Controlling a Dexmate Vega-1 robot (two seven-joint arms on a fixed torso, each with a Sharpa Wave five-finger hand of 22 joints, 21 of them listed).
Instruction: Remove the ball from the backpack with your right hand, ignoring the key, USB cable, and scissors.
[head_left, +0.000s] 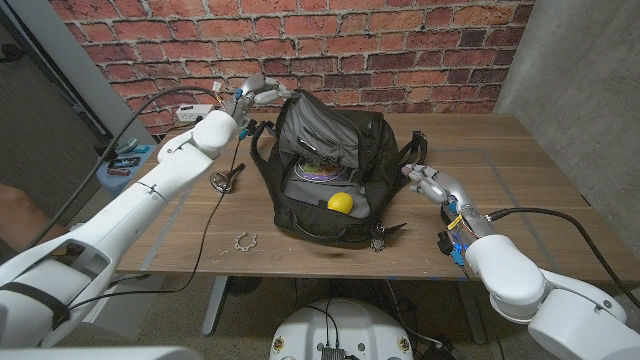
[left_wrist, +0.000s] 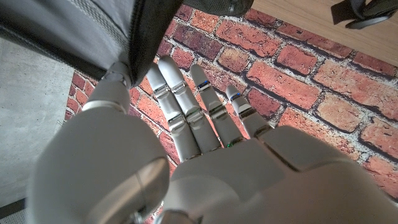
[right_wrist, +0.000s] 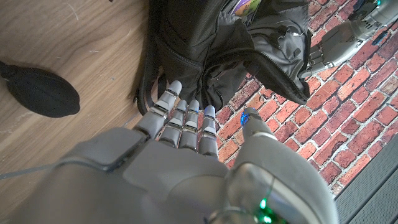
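Observation:
A black backpack (head_left: 325, 160) stands open in the middle of the table. A yellow ball (head_left: 340, 201) lies in its front opening. My left hand (head_left: 255, 93) is at the bag's top rear and pinches the raised flap (left_wrist: 134, 43) between thumb and a finger, the other fingers (left_wrist: 186, 99) stretched out. My right hand (head_left: 427, 181) hovers just right of the bag, fingers apart and holding nothing. In the right wrist view its fingers (right_wrist: 183, 118) point at the bag's side (right_wrist: 205, 56), close to it, and the left hand (right_wrist: 339, 37) shows beyond at the flap.
A small key ring (head_left: 246, 240) and a metal tool (head_left: 222, 180) lie left of the bag, crossed by a thin black cable (head_left: 208, 225). Keys (head_left: 380, 236) hang at the bag's front right. A blue tray (head_left: 122, 160) sits at the far left. A brick wall (head_left: 400, 50) runs behind.

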